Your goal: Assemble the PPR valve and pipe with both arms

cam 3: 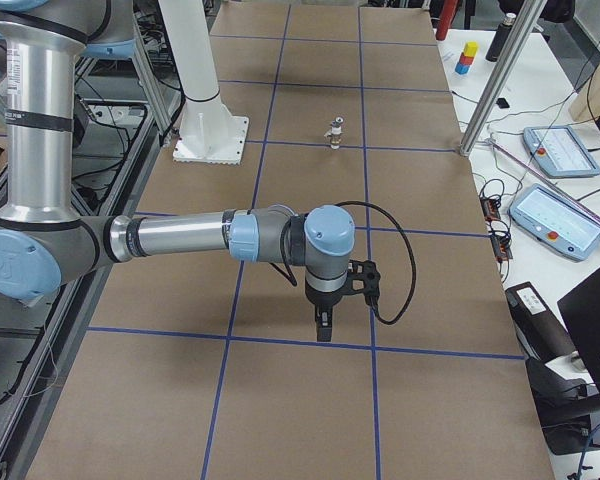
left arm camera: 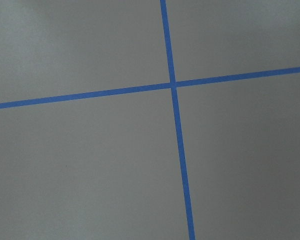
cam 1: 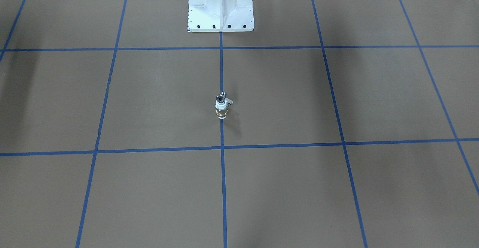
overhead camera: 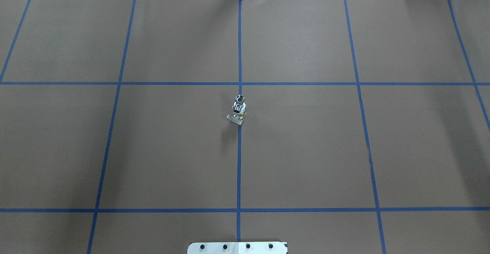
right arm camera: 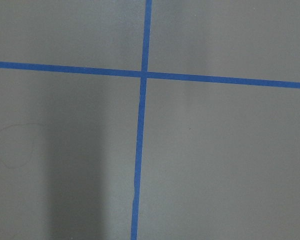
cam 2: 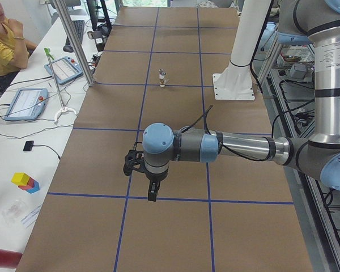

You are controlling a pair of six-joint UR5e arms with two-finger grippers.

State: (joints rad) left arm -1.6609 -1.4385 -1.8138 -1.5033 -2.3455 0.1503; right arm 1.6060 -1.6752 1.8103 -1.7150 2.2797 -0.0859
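The PPR valve (cam 1: 221,110), white with a brass band and a small grey lever, stands upright on the table's middle tape line. The silver pipe (cam 1: 221,98) sticks up from its top. Both also show in the overhead view, valve (overhead camera: 239,112) and pipe (overhead camera: 240,99), and small in the side views (cam 2: 162,77) (cam 3: 334,132). The left gripper (cam 2: 152,194) hangs over the table's left end, far from the valve. The right gripper (cam 3: 323,327) hangs over the right end. Both point down and show only in side views, so I cannot tell their state. The wrist views show only brown paper and blue tape.
The white pedestal base (cam 1: 220,8) stands behind the valve. Blue tape lines grid the brown table cover (overhead camera: 306,150). A person (cam 2: 3,39) sits at a side bench with teach pendants (cam 2: 25,103). More pendants (cam 3: 560,220) and a metal post (cam 3: 490,90) are at the far edge.
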